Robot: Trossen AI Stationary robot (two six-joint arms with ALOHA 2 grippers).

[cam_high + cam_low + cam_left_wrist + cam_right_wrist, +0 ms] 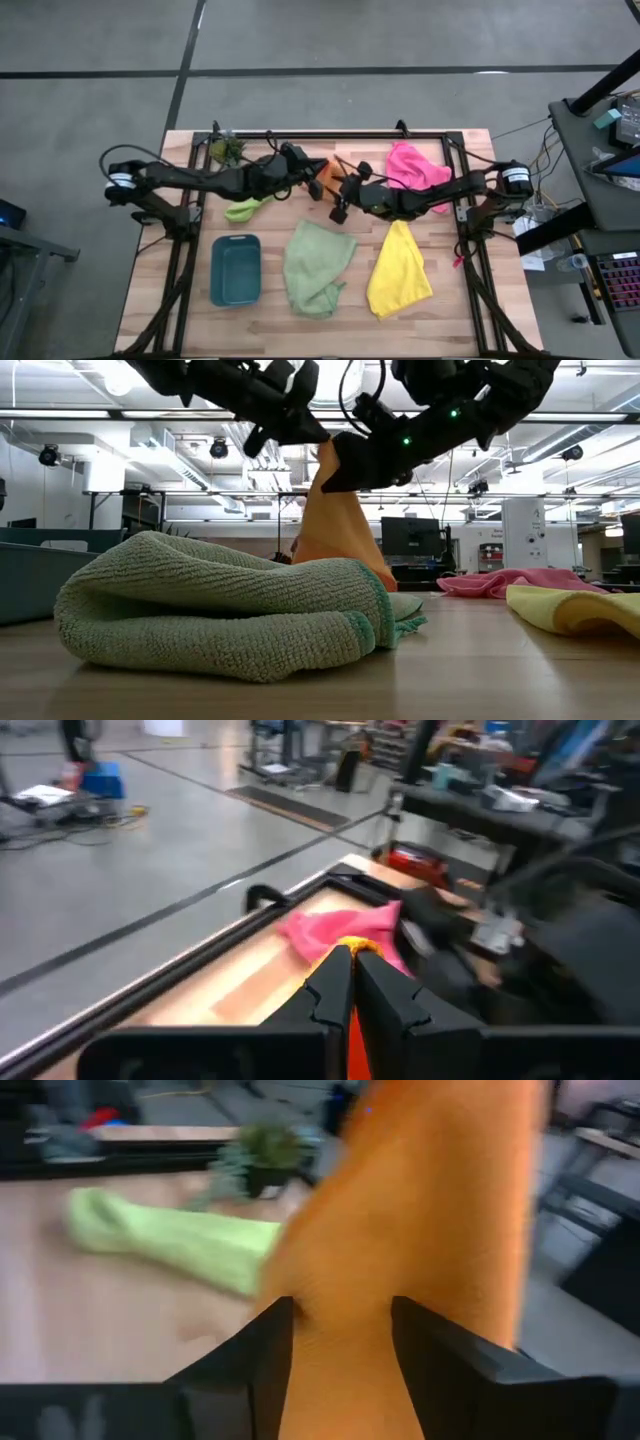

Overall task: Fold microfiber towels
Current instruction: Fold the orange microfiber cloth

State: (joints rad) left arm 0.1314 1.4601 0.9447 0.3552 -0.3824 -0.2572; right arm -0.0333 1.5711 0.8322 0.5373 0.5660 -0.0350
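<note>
We hold orange towel (pixel 335 530) aloft: left gripper (pixel 350 970) pinched shut on it, right gripper (pixel 340 1330) fingers apart around it; right may miss, towel swings, fold skews.

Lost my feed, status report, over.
Left claw shut on orange towel, lifted mid-table. Right claw open around same towel. Nothing in the way.

We see a pale wooden plank table (pixel 450 320) bearing a teal rectangular plastic tray (pixel 236 268), a small green potted plant (pixel 228 149), and lime green (pixel 243 209), pale sage green (pixel 316 266), yellow (pixel 399 270) and pink (pixel 413 165) microfiber towels.
</note>
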